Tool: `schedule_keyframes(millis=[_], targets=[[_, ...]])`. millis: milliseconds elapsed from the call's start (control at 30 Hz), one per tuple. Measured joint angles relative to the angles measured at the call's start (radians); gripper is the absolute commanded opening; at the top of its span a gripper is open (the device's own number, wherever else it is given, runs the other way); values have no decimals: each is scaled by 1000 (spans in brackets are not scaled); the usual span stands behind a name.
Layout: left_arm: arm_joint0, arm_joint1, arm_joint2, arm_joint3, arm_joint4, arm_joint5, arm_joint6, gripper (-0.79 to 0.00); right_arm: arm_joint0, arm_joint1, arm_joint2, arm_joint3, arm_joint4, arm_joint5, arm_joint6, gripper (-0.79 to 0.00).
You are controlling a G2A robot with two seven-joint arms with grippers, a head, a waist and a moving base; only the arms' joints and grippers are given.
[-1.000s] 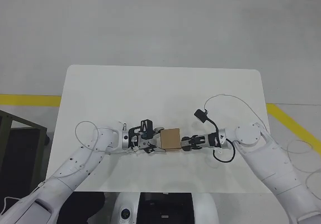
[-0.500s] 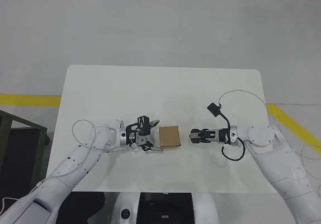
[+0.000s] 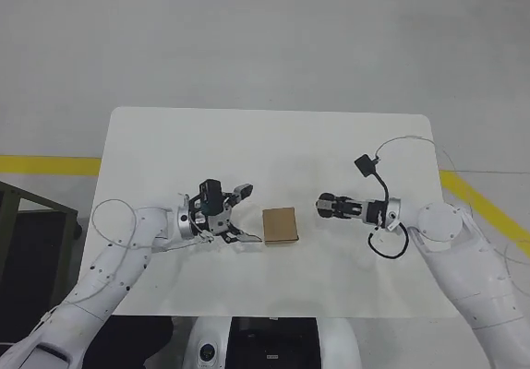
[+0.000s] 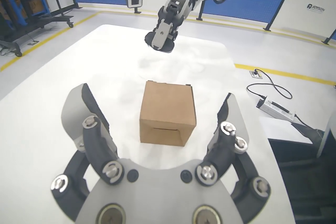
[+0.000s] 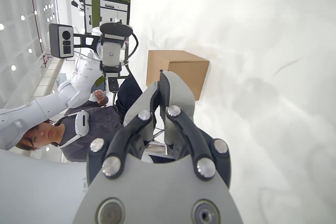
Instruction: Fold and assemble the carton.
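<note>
Both tools have backed away from the carton since a second ago, when each was against one side of it. The carton has kept its place on the table.

Top view: the carton sits free near the table's front middle. It lies between the left tool, fingers spread, and the right tool, and neither touches it.

Left wrist view: the left tool is spread wide, with the carton ahead of it and apart. All visible faces are closed, with a tucked flap on the near side; contents cannot be seen. The right tool hangs beyond, above the table.

Right wrist view: the right tool is pressed together, holding nothing. The carton stands just beyond its tips.

Judgement: folding appears complete; nothing obvious is left but retraction
</note>
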Motion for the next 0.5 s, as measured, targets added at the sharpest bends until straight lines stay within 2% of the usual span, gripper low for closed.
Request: schedule_keyframes(millis=[33,67,100,200,333,500], targets=[[3,1,-12,3,-15,9,-12,0,4,0,6,2,-4,-14,-11,-397],[6,3,-26,7,-38,16,-29,0,8,1,15,5,-11,-34,-27,-237],[6,3,-34,7,-56,16,-43,0,11,2,22,8,-16,-48,-39,-132],[5,5,-52,6,-118,1,-98,0,19,5,50,16,-27,-99,-83,0],[0,6,-82,13,-202,8,-161,0,37,6,63,38,-59,-163,-108,0],[-9,9,-132,36,-319,38,-246,0,62,0,81,107,-100,-255,-245,0]])
